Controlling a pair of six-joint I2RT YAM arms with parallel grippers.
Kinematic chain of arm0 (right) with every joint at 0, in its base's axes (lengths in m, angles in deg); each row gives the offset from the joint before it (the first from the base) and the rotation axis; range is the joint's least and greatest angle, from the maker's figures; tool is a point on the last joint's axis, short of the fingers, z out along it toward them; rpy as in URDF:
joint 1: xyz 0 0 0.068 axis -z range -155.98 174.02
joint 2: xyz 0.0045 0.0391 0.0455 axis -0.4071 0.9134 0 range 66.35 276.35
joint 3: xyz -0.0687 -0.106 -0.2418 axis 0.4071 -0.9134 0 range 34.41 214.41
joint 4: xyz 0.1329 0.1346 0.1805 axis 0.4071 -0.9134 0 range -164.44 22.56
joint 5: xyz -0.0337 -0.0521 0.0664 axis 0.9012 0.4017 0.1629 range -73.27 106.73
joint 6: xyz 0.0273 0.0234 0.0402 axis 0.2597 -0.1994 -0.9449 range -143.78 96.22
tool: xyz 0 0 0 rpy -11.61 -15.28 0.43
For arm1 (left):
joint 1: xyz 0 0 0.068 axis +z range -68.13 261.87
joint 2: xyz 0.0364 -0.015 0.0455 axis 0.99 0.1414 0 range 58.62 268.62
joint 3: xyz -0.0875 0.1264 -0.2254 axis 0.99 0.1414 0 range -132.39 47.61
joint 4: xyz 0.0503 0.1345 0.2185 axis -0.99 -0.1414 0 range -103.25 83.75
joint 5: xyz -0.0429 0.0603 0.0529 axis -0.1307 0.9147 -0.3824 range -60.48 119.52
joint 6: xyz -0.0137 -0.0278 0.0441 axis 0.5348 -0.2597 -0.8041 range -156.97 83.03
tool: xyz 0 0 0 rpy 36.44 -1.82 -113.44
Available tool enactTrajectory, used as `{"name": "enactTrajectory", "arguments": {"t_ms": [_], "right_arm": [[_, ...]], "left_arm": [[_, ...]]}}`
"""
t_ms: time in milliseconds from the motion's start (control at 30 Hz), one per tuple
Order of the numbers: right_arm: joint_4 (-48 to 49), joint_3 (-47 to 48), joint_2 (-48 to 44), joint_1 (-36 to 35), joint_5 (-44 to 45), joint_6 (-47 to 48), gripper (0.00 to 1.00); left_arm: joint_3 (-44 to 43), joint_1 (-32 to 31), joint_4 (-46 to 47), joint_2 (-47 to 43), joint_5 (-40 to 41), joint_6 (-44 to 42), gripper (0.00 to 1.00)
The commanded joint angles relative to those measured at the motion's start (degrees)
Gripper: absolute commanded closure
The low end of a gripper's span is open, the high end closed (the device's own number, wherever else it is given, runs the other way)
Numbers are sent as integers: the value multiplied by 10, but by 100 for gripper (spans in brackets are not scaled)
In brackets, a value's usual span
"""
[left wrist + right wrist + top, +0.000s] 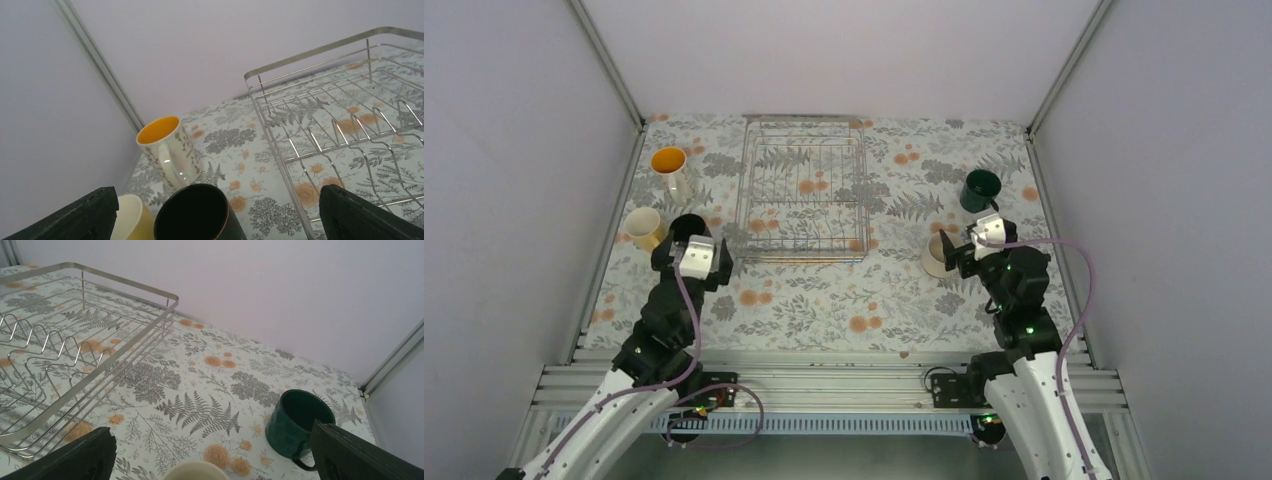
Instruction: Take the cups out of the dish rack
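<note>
L gripper (692, 247): jaws spread wide, gripping nothing. Black cup (197, 215) stands upright well below the fingers. Cream cup (127, 215) is just beside it to the L; can't tell if they touch. Yellow-orange cup (165, 150) is ahead of the jaws, apart.

R gripper (959, 252): also wide open, empty. Pale cup (195, 471) sits well below its fingers, dark green cup (295, 422) ahead, to the R.

Dish rack (802, 258) lies right of the L jaws and left of the R jaws, no cups in it. All five stand mouth-up on the floral cloth (824, 310), three one side, two the other, prob so each arm works its own side.

Judgement: unloading looks done. Jaws are released and the cups below them rest on the cloth. Nxt: back off w/o nudging them.
</note>
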Motion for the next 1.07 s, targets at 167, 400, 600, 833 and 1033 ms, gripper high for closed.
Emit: {"name": "enactTrajectory", "arguments": {"t_ms": [167, 400, 600, 833, 1033], "right_arm": [[11, -15, 13, 3, 1, -64, 0], [0, -21, 17, 3, -14, -57, 0], [0, -23, 14, 3, -22, -55, 0], [1, -25, 11, 3, -16, -58, 0], [2, -26, 7, 3, -6, -62, 0]], "left_arm": [[49, 7, 29, -87, 77, 73, 0], [98, 7, 61, -98, 132, 78, 0], [111, 7, 71, -92, 126, 72, 0], [111, 7, 72, -89, 129, 75, 0], [112, 7, 73, -91, 122, 70, 0]]}}
